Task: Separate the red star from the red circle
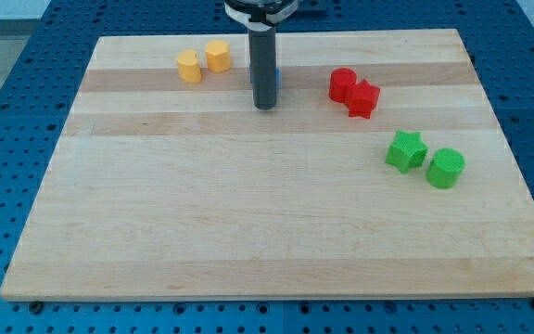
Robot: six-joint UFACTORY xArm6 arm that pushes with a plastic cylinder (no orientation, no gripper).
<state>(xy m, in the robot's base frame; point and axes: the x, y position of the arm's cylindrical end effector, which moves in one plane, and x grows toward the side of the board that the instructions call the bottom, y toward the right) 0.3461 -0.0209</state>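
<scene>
The red circle point(342, 83) and the red star point(363, 97) sit touching each other in the upper right part of the wooden board point(248, 213), the star to the lower right of the circle. My tip point(265, 105) rests on the board well to their left, about 70 pixels from the circle. A blue block point(277, 77) is mostly hidden behind the rod; its shape cannot be made out.
A yellow block point(188, 66) and a yellow hexagon-like block point(218, 56) stand close together at the upper left. A green star point(405, 150) and a green circle point(446, 168) sit side by side at the right, below the red pair.
</scene>
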